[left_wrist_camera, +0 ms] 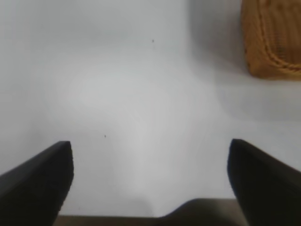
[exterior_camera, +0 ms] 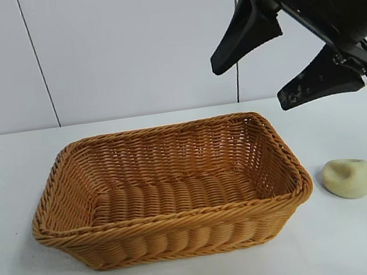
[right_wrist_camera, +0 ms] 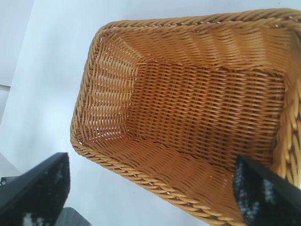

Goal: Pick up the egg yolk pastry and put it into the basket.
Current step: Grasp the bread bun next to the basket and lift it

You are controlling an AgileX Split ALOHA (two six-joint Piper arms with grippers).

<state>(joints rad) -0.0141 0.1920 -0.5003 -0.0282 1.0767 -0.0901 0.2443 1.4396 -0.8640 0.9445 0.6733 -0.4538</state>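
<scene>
Exterior view: egg yolk pastry [exterior_camera: 346,178] lies on the desk [exterior_camera: 362,242] just beside the empty basket [exterior_camera: 177,237], not yet picked. Right gripper [exterior_camera: 253,85] hangs above, jaws apart; it must descend onto the pastry. Left gripper [left_wrist_camera: 150,183], jaws apart, moves over bare desk.

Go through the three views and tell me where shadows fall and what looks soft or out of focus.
Exterior view: even light, faint shadow under the basket and pastry. Left wrist view: soft overall, basket corner blurred, dim shadow beside it. Right wrist view: the weave is crisp, the near fingers blurred.
</scene>
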